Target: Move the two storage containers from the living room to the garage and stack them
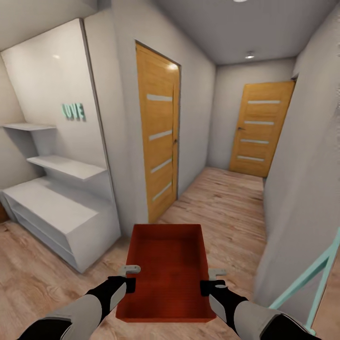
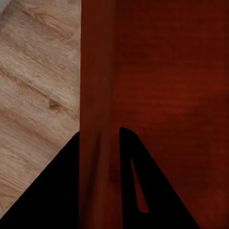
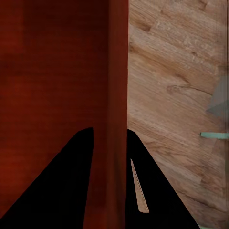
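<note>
The right gripper [image 3: 109, 191] showed as two black fingers [image 3: 62, 191] straddling the upright side wall of an orange-red rectangular plastic bin [image 3: 47, 71], one finger inside the bin, one outside, clamped on the wall. The inner base lay on the inside. Light wood plank floor [image 3: 171, 71] lay beyond the wall. A pale teal bar [image 3: 213, 135] sat at the frame edge.
</note>
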You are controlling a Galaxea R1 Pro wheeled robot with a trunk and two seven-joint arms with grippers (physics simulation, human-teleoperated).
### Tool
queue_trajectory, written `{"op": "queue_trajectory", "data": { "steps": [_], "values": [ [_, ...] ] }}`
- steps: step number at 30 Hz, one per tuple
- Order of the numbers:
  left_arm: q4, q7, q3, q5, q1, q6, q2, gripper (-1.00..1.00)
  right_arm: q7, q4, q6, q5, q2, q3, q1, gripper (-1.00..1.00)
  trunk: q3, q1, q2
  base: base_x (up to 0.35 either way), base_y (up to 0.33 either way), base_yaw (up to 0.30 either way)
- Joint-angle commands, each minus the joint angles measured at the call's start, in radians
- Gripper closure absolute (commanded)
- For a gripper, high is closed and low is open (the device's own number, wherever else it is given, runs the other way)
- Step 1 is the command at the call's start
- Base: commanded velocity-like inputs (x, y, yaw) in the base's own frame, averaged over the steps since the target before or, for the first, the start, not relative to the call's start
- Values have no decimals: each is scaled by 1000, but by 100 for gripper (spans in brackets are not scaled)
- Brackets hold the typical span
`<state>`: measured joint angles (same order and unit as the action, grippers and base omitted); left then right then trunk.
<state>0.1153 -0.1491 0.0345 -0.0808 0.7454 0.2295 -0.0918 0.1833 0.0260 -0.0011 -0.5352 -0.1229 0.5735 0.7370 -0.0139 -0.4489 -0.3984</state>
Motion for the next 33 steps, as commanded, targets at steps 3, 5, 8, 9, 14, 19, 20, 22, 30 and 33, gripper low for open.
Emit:
{"op": "queue_trajectory", "data": {
  "steps": [3, 5, 8, 9, 14, 19, 20, 22, 30, 33],
  "values": [
    [3, -7, -12, 7, 0, 7, 0, 100, -2, 0, 0, -11, -1, 13, 1, 100, -1, -1, -2, 322, 0, -241],
    [3, -7, -12, 7, -1, 7, 0, 100, -2, 0, 0, -11, -1, 13, 1, 100, -1, -1, -2, 322, 0, -242],
    [3, -7, -12, 8, 0, 7, 0, 100, -2, 0, 0, -11, -1, 14, 1, 100, -1, -1, -2, 322, 0, -242],
    [3, -7, -12, 8, 0, 7, 0, 100, -2, 0, 0, -11, -1, 14, 1, 100, -1, -1, -2, 322, 0, -241],
    [3, -7, -12, 8, 0, 7, 0, 100, -2, 0, 0, -11, -1, 13, 1, 100, -1, -1, -2, 322, 0, -222],
    [3, -7, -12, 8, 0, 7, 0, 100, -2, 0, 0, -11, -1, 13, 1, 100, -1, -1, -2, 322, 0, -52],
    [3, -7, -12, 8, 0, 7, 0, 100, -2, 0, 0, -11, 0, 13, 1, 100, -1, -1, -2, 322, 0, -8],
    [3, -7, -12, 7, 0, 7, 0, 100, -2, 0, 0, -11, 0, 13, 0, 100, -1, -1, -2, 322, 0, -5],
    [3, -7, -12, 7, 0, 7, 0, 100, -2, 1, 0, -11, -1, 13, 1, 100, -1, -1, -2, 322, 0, -1],
    [3, -7, -12, 7, 0, 7, 0, 100, -2, 0, 0, -11, -1, 13, 1, 100, -1, -1, -2, 322, 0, 0]
  ]
}}
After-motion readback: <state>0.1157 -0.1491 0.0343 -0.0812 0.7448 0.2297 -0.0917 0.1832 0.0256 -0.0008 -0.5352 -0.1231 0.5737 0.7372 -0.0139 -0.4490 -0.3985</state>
